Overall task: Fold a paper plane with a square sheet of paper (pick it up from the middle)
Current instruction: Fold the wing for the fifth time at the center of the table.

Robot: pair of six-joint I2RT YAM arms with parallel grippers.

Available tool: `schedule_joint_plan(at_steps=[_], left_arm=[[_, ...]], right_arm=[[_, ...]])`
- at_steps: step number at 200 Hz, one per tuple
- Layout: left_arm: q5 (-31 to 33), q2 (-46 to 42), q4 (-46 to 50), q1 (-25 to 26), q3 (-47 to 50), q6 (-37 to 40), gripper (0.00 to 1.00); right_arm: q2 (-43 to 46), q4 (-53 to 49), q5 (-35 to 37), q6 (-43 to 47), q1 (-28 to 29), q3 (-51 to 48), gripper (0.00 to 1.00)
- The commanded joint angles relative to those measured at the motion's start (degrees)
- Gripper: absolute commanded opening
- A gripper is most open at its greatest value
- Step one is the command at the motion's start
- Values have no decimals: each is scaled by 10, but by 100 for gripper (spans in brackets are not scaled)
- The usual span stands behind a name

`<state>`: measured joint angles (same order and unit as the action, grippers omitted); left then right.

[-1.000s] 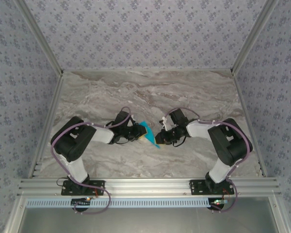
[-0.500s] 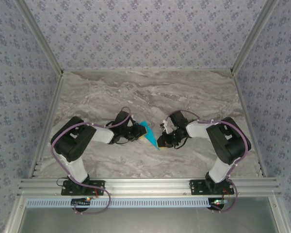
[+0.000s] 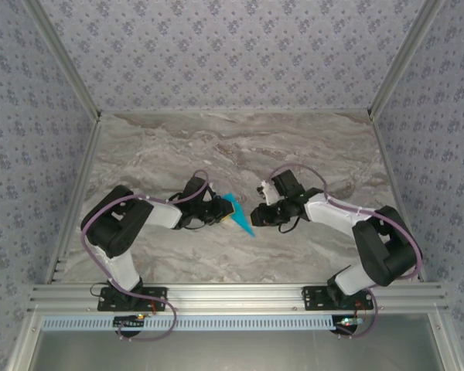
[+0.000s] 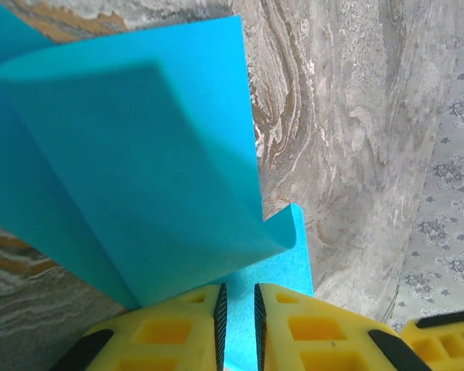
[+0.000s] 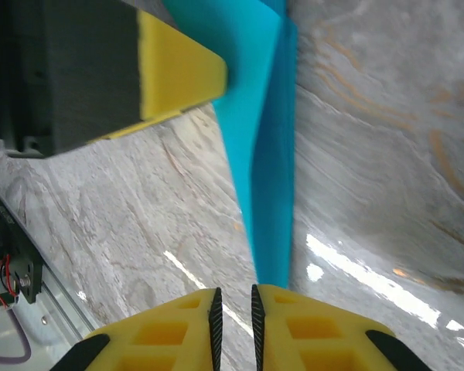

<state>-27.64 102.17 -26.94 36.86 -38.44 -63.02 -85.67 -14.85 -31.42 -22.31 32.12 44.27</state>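
With the left end effector (image 4: 237,297) pinched narrow on the part-folded square sheet of paper (image 4: 139,170) over the middle of the tabletop (image 3: 240,147), and the right end effector (image 5: 232,297) almost closed at its tip without an evident grip, a pull could slip or tear it

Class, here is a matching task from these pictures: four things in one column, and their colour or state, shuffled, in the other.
1 square sheet of paper
2 left tool
3 table
4 wall

a grey marble
b shut on the paper
c cyan-blue, folded
d small floral print

Pairs: 1-c, 2-b, 3-a, 4-d
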Motion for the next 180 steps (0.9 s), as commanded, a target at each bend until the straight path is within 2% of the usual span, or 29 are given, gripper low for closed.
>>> schedule_joint_plan(at_steps=[1, 24, 51, 127, 180], left_arm=[[10, 20, 30, 4, -6, 8, 20], [12, 20, 34, 3, -8, 8, 19], [12, 19, 39, 3, -10, 6, 18], [21, 18, 63, 3, -19, 11, 17], [35, 20, 90, 3, -26, 11, 18]], right_arm=[[-29, -12, 38, -21, 29, 33, 16], [-81, -1, 39, -31, 49, 72, 7], [-129, -1, 42, -34, 57, 106, 2], [-165, -13, 45, -23, 43, 90, 1], [-169, -22, 13, -9, 34, 69, 1]])
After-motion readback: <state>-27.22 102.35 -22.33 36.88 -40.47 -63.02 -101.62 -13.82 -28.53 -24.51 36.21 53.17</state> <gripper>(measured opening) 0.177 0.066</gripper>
